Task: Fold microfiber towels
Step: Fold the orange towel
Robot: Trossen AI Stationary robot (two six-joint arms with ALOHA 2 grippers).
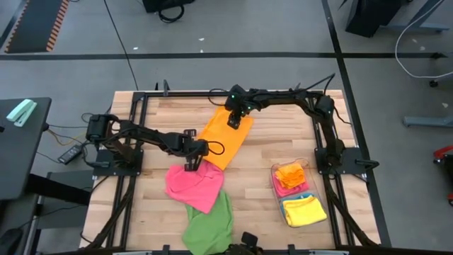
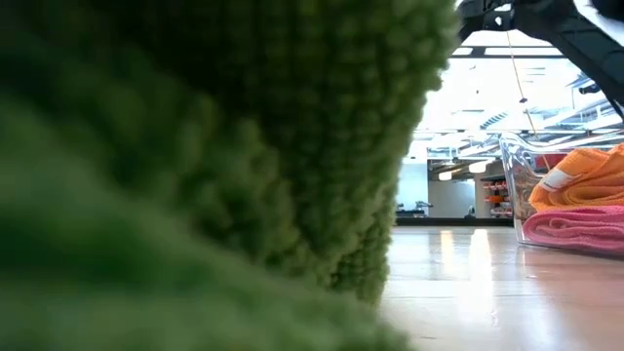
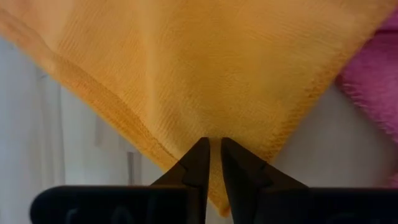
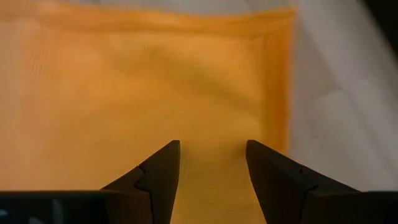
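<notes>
Orange towel (image 1: 225, 137) lies mid-worktop (image 1: 283, 212) toward the far edge; left tool (image 3: 210, 163) hovers over its near corner, nearly closed. Right tool (image 4: 211, 168) hovers open over its far end. Grey floor (image 1: 212, 42) surrounds.

The high view looks straight down on the whole tabletop (image 1: 141, 212) from well above. The low view sits at tabletop height and faces level across it, but a green towel (image 2: 195, 166) lying right against the lens seems to block most of it. Each wrist view looks very closely past its own fingers (image 3: 198, 165) onto the orange towel (image 1: 225, 138), which the high view also shows near the tabletop's far edge.
</notes>
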